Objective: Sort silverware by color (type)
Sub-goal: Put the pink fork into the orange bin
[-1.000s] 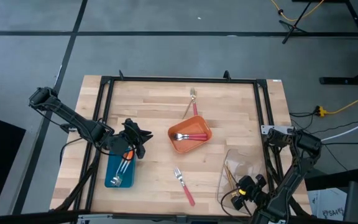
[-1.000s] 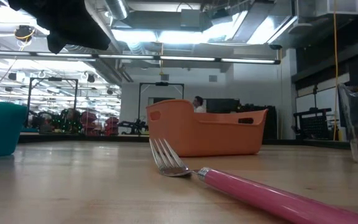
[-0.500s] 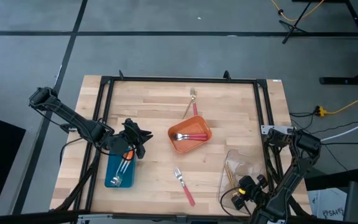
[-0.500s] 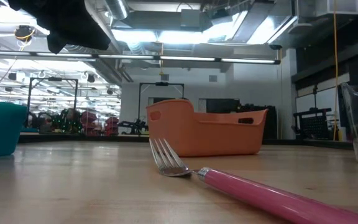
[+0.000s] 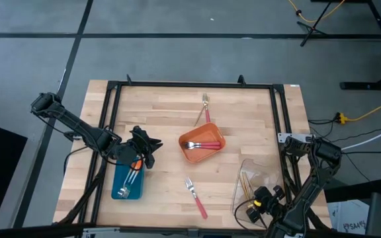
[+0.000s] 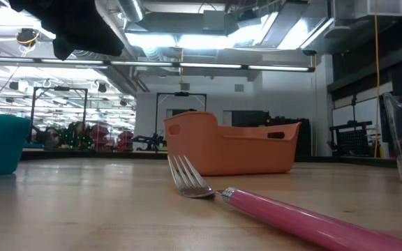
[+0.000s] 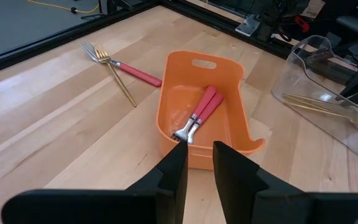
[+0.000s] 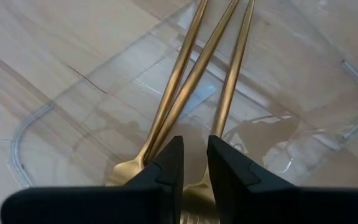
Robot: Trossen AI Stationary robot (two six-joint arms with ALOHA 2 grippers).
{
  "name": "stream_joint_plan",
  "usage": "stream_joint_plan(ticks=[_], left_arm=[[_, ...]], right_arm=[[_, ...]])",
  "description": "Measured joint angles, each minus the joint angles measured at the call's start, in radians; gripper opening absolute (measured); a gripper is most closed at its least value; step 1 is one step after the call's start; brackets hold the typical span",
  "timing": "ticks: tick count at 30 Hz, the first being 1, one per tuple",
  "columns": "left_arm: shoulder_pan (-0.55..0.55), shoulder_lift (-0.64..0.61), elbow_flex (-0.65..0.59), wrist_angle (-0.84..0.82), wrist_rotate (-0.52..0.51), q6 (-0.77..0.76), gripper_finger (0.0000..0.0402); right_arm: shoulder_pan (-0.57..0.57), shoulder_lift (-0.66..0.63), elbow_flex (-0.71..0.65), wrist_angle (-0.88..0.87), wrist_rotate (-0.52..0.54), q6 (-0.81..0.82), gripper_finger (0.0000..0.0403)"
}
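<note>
Fingers (image 8: 166, 163) of right gripper (image 8: 192, 155) slightly apart, empty, over gold forks (image 8: 188, 87) in clear tray (image 8: 36, 118), near right; left gripper (image 7: 199, 154) narrowly parted, empty, above blue tray (image 5: 119, 190).
Forks likely light, stiff, slick: best pinched mid-handle. Loose: pink-handled fork (image 5: 196, 196) near centre, far pair of forks (image 5: 205, 109). Since a second ago: right fingers unclamped, fork tip gone from above the clear tray's rim.

Desk (image 5: 157, 112): pale wood planks, ringed by a black frame; it is where I work.
Orange tray (image 5: 202, 145): near the desk's middle, long side slanted; a cut-out handle shows at one end in my left wrist view.
Blue tray (image 5: 126, 184): by the left edge, lying lengthwise.
Clear tray (image 5: 255, 180): by the right edge, see-through, well apart from the orange tray.
Floor (image 5: 177, 39): grey, crossed by dark lines; yellow cable (image 5: 369, 112) to the right.
</note>
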Motion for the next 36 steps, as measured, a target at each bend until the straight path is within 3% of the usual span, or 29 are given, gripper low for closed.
stream_joint_plan(ticks=[8, 20, 27, 31, 36], left_arm=[[0.0, 0.0, 0.0, 0.0, 0.0, 0.0, 0.007], [0.0, 0.0, 0.0, 0.0, 0.0, 0.0, 0.007], [0.0, 0.0, 0.0, 0.0, 0.0, 0.0, 0.007], [0.0, 0.0, 0.0, 0.0, 0.0, 0.0, 0.007], [0.0, 0.0, 0.0, 0.001, 0.0, 0.0, 0.007]], right_arm=[[0.001, -0.002, 0.079, -0.138, -0.01, 0.0, 0.0064], [0.001, -0.003, 0.309, -0.408, 0.003, -0.003, 0.0065], [-0.02, -0.003, 0.421, -0.469, 0.112, -0.01, 0.0065], [-0.064, -0.004, 0.463, -0.463, 0.167, -0.114, 0.0065], [-0.158, -0.004, 0.495, -0.422, 0.154, -0.309, 0.0065]])
